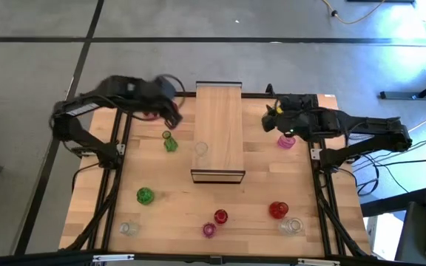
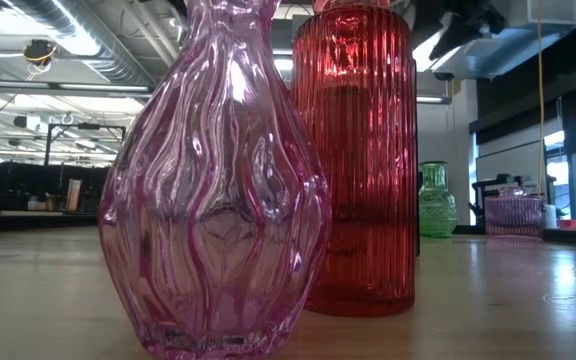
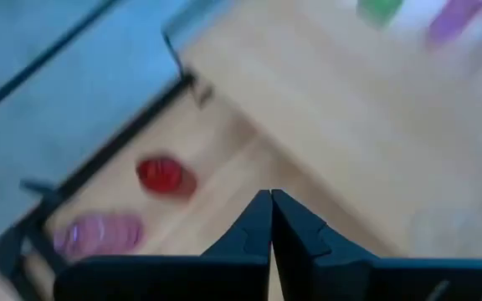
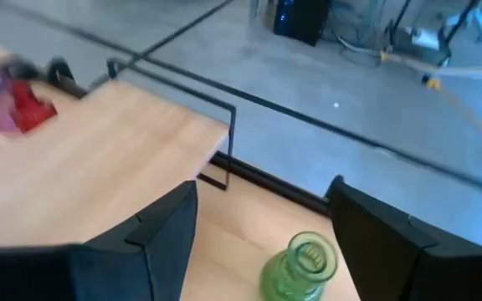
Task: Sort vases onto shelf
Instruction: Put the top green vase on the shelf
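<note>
The shelf [image 1: 217,122] lies lengthwise mid-table, and a clear vase [image 1: 200,149] stands on it. My left gripper [image 1: 173,112] is shut [image 3: 270,211], above the table beside the shelf's far left corner. A red vase [image 3: 164,176] and a pink vase [image 3: 99,234] stand below it. My right gripper [image 1: 274,118] is open [image 4: 262,242] at the shelf's right side. Its fingers stand on either side of a green vase's mouth [image 4: 304,263], above it and not touching. A pink vase [image 1: 285,140] stands just beside that gripper. Another green vase [image 1: 169,142] stands left of the shelf.
More vases stand near the table's near edge: green [image 1: 145,196], clear [image 1: 129,228], red [image 1: 220,216], pink [image 1: 209,230], red [image 1: 278,210], clear [image 1: 293,225]. The pink vase [image 2: 218,190] and the ribbed red vase [image 2: 358,160] fill the low view. Dark frame rails edge the table.
</note>
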